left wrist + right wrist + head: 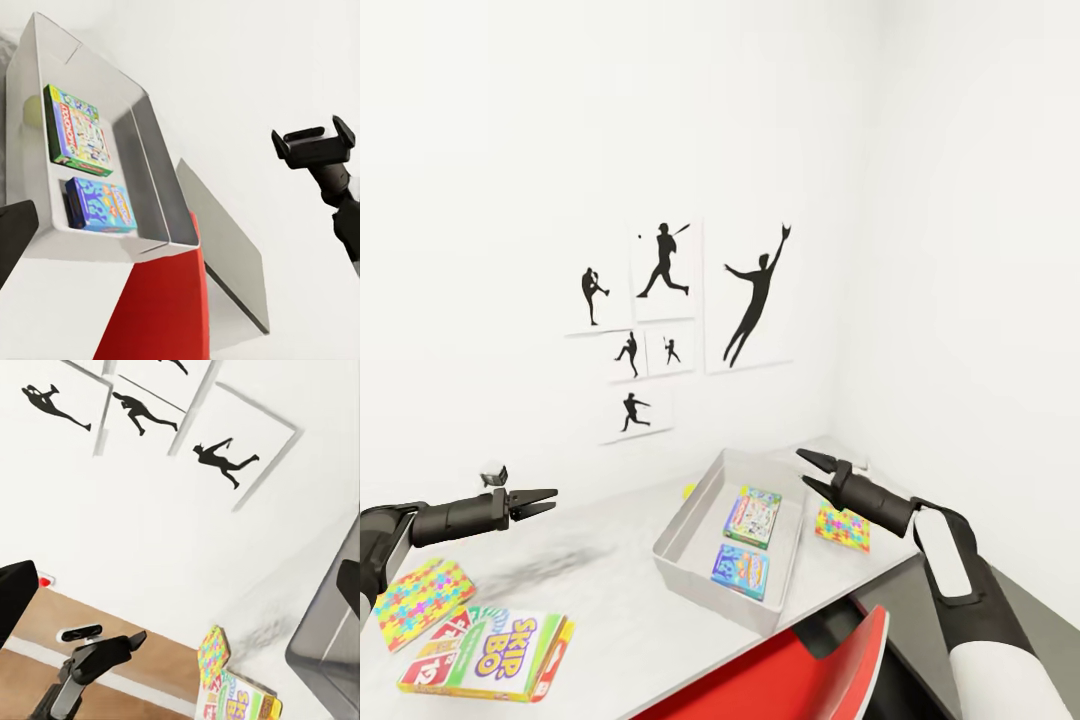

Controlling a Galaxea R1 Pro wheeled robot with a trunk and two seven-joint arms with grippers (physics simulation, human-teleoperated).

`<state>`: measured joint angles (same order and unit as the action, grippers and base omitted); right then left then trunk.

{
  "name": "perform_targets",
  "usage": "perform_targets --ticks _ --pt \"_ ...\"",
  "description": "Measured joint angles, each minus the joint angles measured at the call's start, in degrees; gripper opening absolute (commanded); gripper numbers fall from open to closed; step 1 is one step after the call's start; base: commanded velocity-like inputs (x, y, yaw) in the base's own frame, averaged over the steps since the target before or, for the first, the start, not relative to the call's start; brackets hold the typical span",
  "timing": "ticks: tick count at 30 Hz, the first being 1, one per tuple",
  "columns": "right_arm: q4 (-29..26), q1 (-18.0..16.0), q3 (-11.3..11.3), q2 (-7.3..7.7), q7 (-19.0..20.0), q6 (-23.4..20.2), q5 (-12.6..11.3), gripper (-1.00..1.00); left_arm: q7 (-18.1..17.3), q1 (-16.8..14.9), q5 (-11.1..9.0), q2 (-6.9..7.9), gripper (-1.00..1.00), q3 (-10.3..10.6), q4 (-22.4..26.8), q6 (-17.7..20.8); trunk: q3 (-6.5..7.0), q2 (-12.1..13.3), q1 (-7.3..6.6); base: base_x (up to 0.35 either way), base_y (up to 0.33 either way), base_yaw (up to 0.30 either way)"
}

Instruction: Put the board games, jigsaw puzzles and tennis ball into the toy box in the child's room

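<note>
A light-grey table meets the white wall, where black baseball silhouettes hang. The toy box holds the pastel board game and the blue board game; the tennis ball peeks behind its far-left rim. The SKIP-BO box and one jigsaw puzzle lie near left, the other puzzle right of the box. The left gripper and right gripper hover empty, fingers spread.
</note>
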<state>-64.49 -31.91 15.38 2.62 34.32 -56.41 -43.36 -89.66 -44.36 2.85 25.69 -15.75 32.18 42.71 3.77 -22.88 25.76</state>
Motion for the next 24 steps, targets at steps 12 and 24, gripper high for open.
perform_targets --ticks 12,24 --pt "-10.7 7.5 -5.6 1.3 5.8 4.3 1.4 1.0 0.0 0.0 0.0 0.05 1.0 0.0 0.0 0.0 0.59 0.0 0.0 0.0 0.0 0.083" --pt "-12.8 9.8 -6.9 1.4 6.1 6.1 1.8 1.0 0.0 0.0 0.1 0.15 1.0 -0.2 0.0 0.0 0.64 0.0 0.01 0.0 0.0 0.008"
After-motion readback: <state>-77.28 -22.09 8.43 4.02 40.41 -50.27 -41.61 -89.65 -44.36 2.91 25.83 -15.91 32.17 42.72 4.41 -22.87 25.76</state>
